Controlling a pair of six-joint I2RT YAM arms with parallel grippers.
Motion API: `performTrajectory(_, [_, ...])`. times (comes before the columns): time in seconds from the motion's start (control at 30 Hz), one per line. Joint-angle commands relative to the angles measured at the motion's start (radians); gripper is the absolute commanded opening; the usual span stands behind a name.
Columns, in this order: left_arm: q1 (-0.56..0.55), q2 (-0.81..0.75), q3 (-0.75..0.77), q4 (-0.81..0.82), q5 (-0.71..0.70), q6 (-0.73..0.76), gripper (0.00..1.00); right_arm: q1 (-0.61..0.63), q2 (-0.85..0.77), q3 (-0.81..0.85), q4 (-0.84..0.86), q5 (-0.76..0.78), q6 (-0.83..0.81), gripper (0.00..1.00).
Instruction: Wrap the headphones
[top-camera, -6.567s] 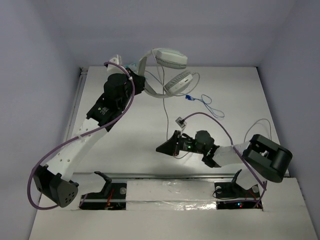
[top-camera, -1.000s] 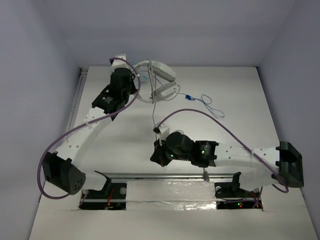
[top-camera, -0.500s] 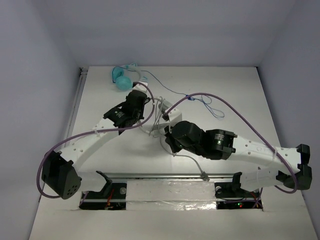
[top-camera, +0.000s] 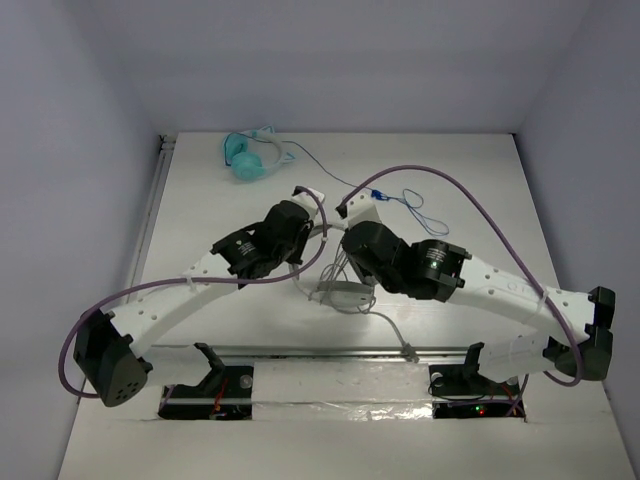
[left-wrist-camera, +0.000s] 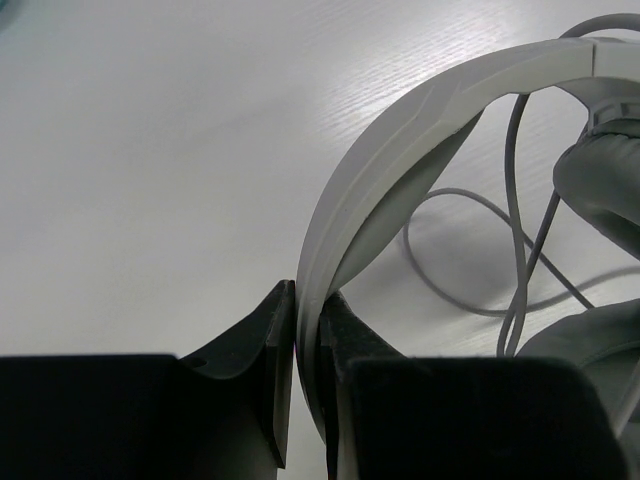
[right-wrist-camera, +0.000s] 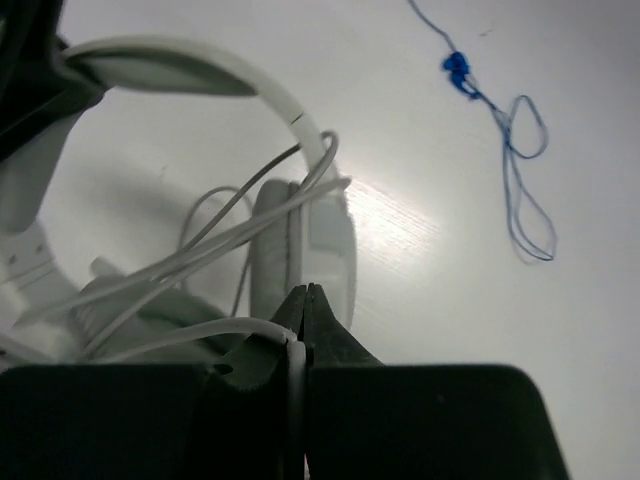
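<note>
**Top external view.** One white surface (top-camera: 480, 180) carries two sets of headphones. The left arm (top-camera: 200, 275) and right arm (top-camera: 480, 290) converge at the centre of the surface, over the white headphones (top-camera: 345, 295). Only one ear cup shows below the wrists; the rest is hidden. One grey cable (top-camera: 390, 325) trails from the headphones toward the near edge. One set of teal headphones (top-camera: 245, 160) lies at the far left corner, well apart. Its thin blue cable (top-camera: 418, 208) lies looped beyond the right arm.

**Left wrist view.** The left tool (left-wrist-camera: 305, 300) is clamped on the wide white headband (left-wrist-camera: 400, 130), one finger on each face with no visible gap. Two grey ear pads (left-wrist-camera: 610, 180) show at the right edge. Several cable strands hang between the headband and the pads.

**Right wrist view.** The right tool (right-wrist-camera: 308, 300) has its two fingers pressed together, with one strand of the grey cable pinched between them. Several further strands cross one upright ear cup (right-wrist-camera: 320, 250). One blue plug (right-wrist-camera: 460, 68) lies on the surface, apart from the white headphones.
</note>
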Motion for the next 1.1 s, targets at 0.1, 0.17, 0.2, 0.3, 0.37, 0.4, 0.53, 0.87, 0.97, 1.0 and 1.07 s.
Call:
performTrajectory(0.1, [-0.026, -0.036, 0.011, 0.004, 0.092, 0.014, 0.00, -0.098, -0.007, 0.029, 0.077, 0.201, -0.083, 0.07])
performTrajectory(0.17, [-0.026, -0.048, 0.011, 0.006, 0.112, 0.017, 0.00, -0.124, -0.006, 0.010, 0.095, 0.215, -0.091, 0.14])
performTrajectory(0.2, [-0.026, -0.056, 0.009, 0.010, 0.118, 0.017, 0.00, -0.135, -0.004, 0.006, 0.097, 0.219, -0.091, 0.15])
performTrajectory(0.3, [-0.026, -0.050, 0.029, -0.007, 0.020, 0.006, 0.00, -0.156, 0.005, -0.008, 0.095, 0.222, -0.064, 0.16])
performTrajectory(0.37, [-0.026, -0.041, 0.049, -0.034, -0.035, 0.005, 0.00, -0.165, 0.008, -0.025, 0.089, 0.210, -0.048, 0.20])
performTrajectory(0.4, [-0.026, -0.041, 0.051, -0.030, -0.032, 0.005, 0.00, -0.165, 0.011, -0.031, 0.090, 0.201, -0.035, 0.21])
performTrajectory(0.53, [-0.026, -0.044, 0.060, -0.031, -0.111, -0.006, 0.00, -0.175, 0.028, -0.049, 0.072, 0.169, 0.021, 0.21])
performTrajectory(0.87, [-0.026, -0.073, 0.122, -0.005, -0.094, 0.006, 0.00, -0.175, -0.003, -0.065, 0.054, -0.016, 0.077, 0.21])
performTrajectory(0.97, [-0.026, -0.084, 0.147, -0.004, -0.046, 0.017, 0.00, -0.175, -0.035, -0.135, 0.097, 0.022, 0.100, 0.22])
performTrajectory(1.0, [-0.026, -0.088, 0.153, -0.002, -0.048, 0.017, 0.00, -0.175, -0.035, -0.137, 0.086, 0.037, 0.117, 0.25])
performTrajectory(1.07, [-0.026, -0.096, 0.167, -0.002, -0.043, 0.018, 0.00, -0.175, -0.043, -0.138, 0.072, 0.041, 0.130, 0.25])
